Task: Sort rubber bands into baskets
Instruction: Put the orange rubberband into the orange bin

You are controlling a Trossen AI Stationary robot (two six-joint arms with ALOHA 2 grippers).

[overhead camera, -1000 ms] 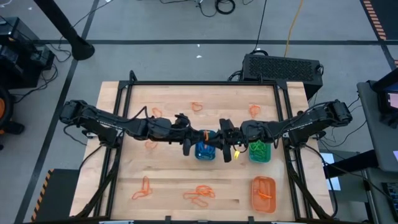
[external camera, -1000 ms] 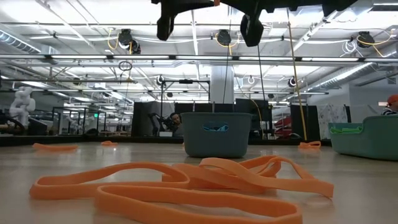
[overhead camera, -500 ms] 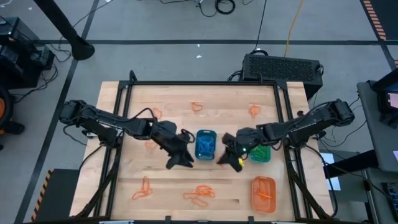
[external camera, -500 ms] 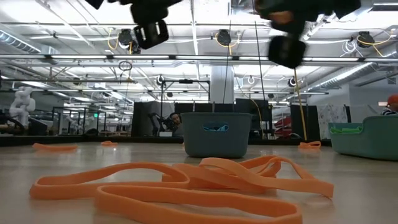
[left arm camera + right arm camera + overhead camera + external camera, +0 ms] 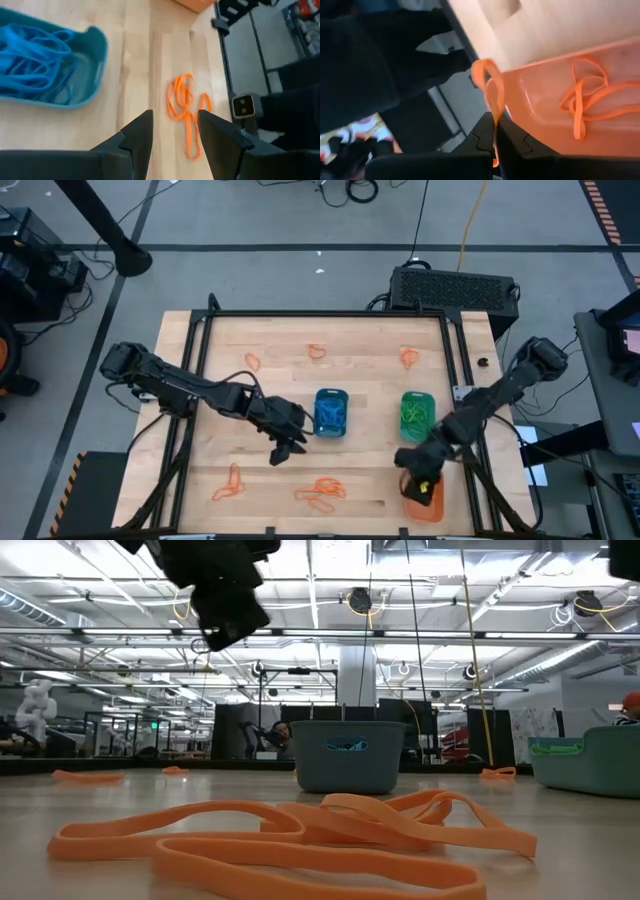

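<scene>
Sorting is under way on the wooden table [image 5: 330,375], seen left to right. The left gripper [image 5: 283,450] is held above bare wood just beside the blue basket [image 5: 331,411], its fingers [image 5: 135,140] parted and empty, aimed toward a tangle of orange bands [image 5: 186,112] near the table's front edge. The green basket [image 5: 418,415] stands further right, with green bands inside. At the far right, the right gripper [image 5: 422,483] is poised over the orange basket [image 5: 555,100], its fingers pinched shut on an orange band [image 5: 490,92] that hangs at the basket's rim. A drop into that basket appears to be the step in hand; the fingers would need to be opened over it, and the front tangle picked up next. More orange bands are left scattered on the table. No brand, label or writing can be read.
</scene>
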